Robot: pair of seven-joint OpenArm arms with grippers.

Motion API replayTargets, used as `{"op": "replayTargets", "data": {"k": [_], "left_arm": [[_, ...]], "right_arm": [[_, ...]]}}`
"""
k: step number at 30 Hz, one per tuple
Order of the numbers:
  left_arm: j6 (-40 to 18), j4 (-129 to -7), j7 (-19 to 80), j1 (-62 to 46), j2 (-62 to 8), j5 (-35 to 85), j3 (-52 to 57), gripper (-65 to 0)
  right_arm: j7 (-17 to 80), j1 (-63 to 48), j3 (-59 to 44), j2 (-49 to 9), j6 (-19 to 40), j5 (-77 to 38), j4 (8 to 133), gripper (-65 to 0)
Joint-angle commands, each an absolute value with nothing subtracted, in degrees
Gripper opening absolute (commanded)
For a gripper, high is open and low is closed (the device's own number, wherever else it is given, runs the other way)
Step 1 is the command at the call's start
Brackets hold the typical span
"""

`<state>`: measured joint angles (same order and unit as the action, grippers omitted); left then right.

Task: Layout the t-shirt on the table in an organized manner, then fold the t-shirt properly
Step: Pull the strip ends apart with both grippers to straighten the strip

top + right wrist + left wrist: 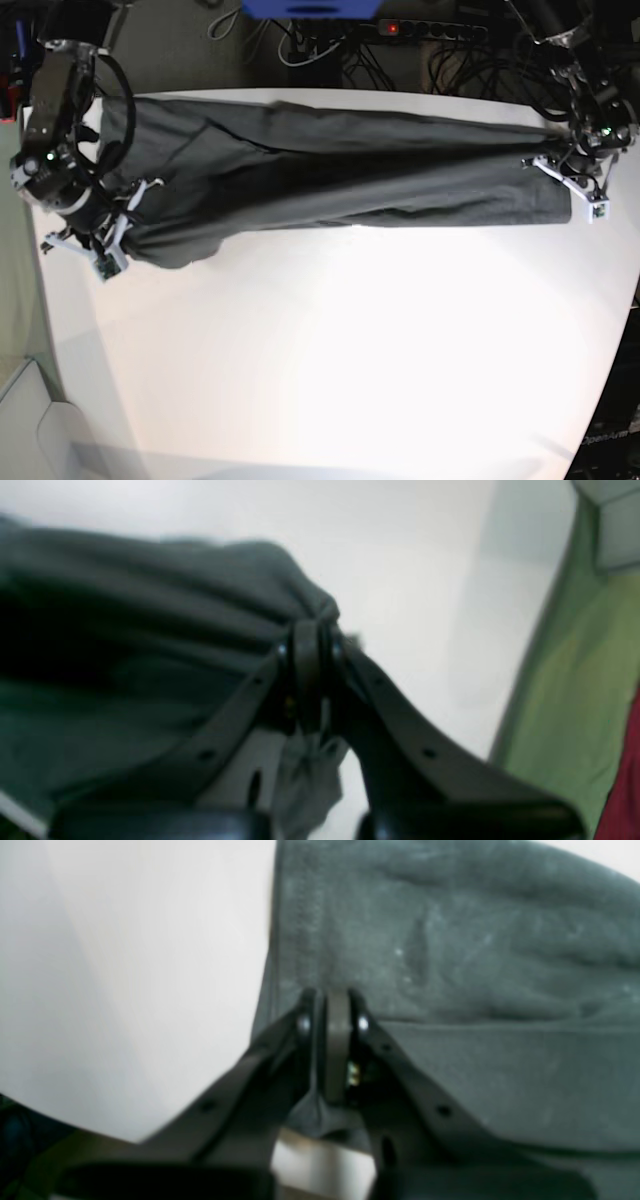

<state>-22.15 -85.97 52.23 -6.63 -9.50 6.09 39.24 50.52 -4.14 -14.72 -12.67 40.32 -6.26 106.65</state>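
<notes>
- I see the t-shirt [330,165] as plain dark charcoal grey, no print, with pale lint flecks up close [450,950].
- The table [340,340] reads smooth white.
- Both grippers, left [332,992] and right [307,627], look black.
- A green surface [565,680] and a red strip [627,790] sit at my right wrist view's edge.

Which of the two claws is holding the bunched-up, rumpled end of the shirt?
The right gripper, at the base view's left edge: the t-shirt sags there in a rumpled lump, whereas the end at the left gripper lies flat and squared.
</notes>
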Motion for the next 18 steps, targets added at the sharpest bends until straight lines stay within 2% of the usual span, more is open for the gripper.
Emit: {"op": "replayTargets", "data": {"k": [1,7,18], "left_arm": [[-22.02,-86.64,52.09,-6.11,-10.42,6.11,39.34,-64.5],[-22.02,-86.64,52.09,-6.29,-10.42,6.11,39.34,-64.5],[-22.02,-86.64,52.09,-6.64,-10.51,6.11,39.34,-64.5]], "right_arm": [[49.63,-4.7,-14.99,-13.41,40.0,-6.46,108.62,-65.0],[49.63,-11.91,-15.08,-12.97,40.0,-6.46,114.15,-65.0],[49.54,-20.88,-15.08,-13.23,40.0,-6.46,114.42,-65.0]]}}
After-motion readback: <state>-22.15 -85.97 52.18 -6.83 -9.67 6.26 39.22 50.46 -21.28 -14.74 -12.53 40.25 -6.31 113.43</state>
